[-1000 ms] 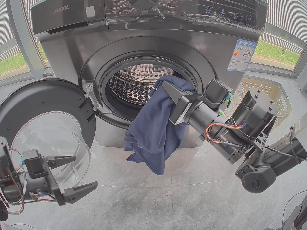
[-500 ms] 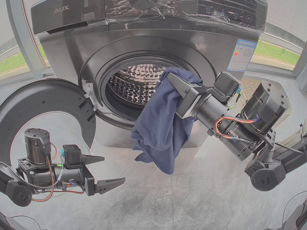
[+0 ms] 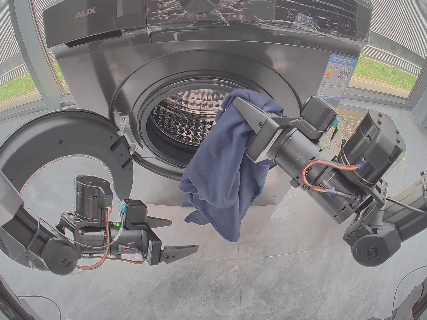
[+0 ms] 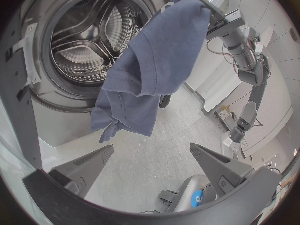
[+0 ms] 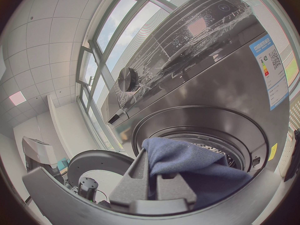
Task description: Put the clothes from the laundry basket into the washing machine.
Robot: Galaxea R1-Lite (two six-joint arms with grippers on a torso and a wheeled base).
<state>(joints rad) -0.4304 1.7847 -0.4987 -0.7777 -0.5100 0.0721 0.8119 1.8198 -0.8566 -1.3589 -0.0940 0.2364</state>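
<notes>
The blue garment (image 3: 222, 165) hangs in front of the washing machine (image 3: 200, 54). Its top bunch sits level with the drum opening (image 3: 187, 121), at the edge away from the hinged door (image 3: 58, 138). Its long axis runs straight down, and the loose tail dangles below the opening's lower lip.

The right gripper (image 3: 240, 107) is clenched on that top bunch and points in toward the opening, so the drum lies just ahead of it and a little toward the door side. I'd say the cloth has to go over the rim and inward, and the long tail could snag on the lip.

The left gripper (image 3: 184, 235) is released, jaws wide with nothing in them. It sits low before the machine on the door side, near the tail and well placed to lift it. The laundry basket (image 3: 349, 117) stands beside the machine, behind the right arm.

The left wrist view shows the garment's full hanging length against the ribbed steel drum. The right wrist view shows the pinch itself, with fabric squeezed between the two fingers.
</notes>
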